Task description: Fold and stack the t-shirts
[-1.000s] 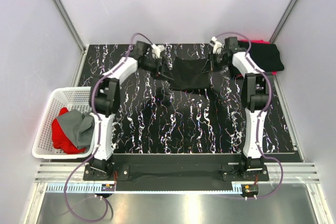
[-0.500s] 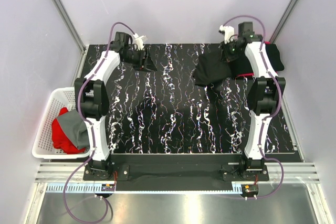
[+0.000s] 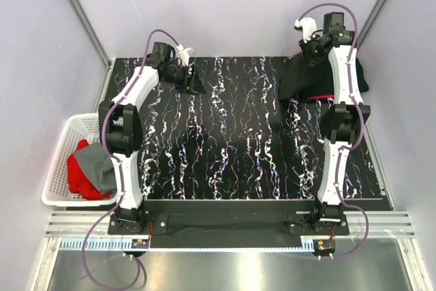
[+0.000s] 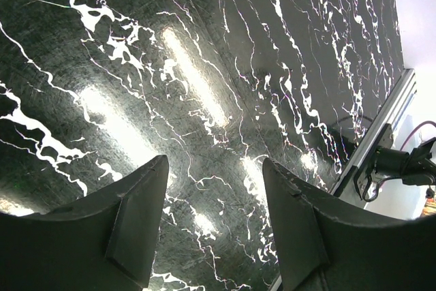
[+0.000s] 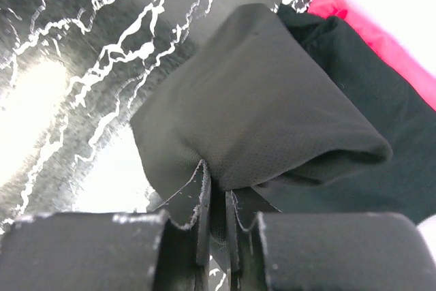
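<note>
Two arms (image 3: 129, 168) bolted at your near edge, so starting from there: the white basket (image 3: 61, 142) sits off the table's left side, near the left arm's base, with a red tee (image 3: 76, 176) and a grey tee (image 3: 102, 167) bunched inside, the grey one lying partly over the red. The middle of the marbled table (image 3: 225, 148) has no cloth on it. Further back on the left, your left gripper (image 4: 214, 165) hovers over the far-left part of the tabletop with its fingers spread wide and nothing between them; the wrist view shows only bare marble under it. Over on the far right, your right gripper (image 5: 216, 185) is raised above the back corner with its fingers pinched tight on a fold of the black t-shirt (image 5: 259, 114). From above, that shirt (image 3: 306, 81) hangs down in a loose bundle off the fingers, its lower edge reaching the table. Right behind and beside it in the far-right corner is the pile: a folded black shirt (image 3: 357, 73) with a red shirt (image 5: 361, 25) peeking out at the edge. The hanging shirt overlaps the pile's left side, but you can't really tell whether it's resting on it.
</note>
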{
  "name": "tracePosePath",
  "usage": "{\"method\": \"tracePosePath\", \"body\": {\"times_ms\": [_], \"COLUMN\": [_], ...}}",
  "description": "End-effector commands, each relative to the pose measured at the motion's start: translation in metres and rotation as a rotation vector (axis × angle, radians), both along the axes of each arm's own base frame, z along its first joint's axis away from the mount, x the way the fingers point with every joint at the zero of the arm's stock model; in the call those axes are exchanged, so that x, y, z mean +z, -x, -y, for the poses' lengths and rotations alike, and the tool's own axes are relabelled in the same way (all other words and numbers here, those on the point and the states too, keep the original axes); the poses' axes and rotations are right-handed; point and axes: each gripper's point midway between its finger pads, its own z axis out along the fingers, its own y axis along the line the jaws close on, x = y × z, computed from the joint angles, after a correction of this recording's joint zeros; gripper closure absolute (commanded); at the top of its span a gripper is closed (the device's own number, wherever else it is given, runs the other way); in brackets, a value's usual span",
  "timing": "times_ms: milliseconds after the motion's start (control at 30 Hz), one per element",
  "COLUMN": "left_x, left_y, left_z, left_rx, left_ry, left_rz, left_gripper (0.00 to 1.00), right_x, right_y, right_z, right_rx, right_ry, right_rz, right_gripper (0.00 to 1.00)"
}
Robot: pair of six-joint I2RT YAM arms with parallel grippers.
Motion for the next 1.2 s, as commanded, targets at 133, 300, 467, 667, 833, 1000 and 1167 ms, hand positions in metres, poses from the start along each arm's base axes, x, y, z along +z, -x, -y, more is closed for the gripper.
{"method": "tracePosePath", "body": {"times_ms": [133,300,467,667,833,1000,1167], "left_x": [0.017,0.015,0.014,0.015,0.01,0.011,0.009], "left_y": [-0.007,-0.006,-0.001,0.002,0.007,0.013,0.018], "left_z": [0.012,0.02,0.025,0.03,0.035,0.043,0.048], "left_rx": [-0.026,-0.042,-0.056,-0.064,-0.077,-0.1,-0.114], "left_ry": [0.003,0.001,-0.005,-0.007,-0.018,-0.033,-0.061], "left_rz": [0.079,0.08,0.082,0.083,0.079,0.091,0.104], "left_gripper": [0.38,0.38,0.38,0.38,0.38,0.37,0.37], "right_x": [0.038,0.062,0.077,0.073,0.052,0.012,-0.021], "right_y": [-0.007,-0.009,-0.011,-0.023,-0.04,-0.055,-0.061], "right_z": [0.026,0.054,0.088,0.115,0.13,0.14,0.159], "right_rx": [-0.015,-0.072,-0.155,-0.236,-0.293,-0.339,-0.403], "right_ry": [0.098,0.112,0.109,0.097,0.095,0.101,0.132], "right_rz": [0.116,0.184,0.233,0.263,0.265,0.221,0.181], "right_gripper": [1.0,1.0,1.0,1.0,1.0,1.0,1.0]}}
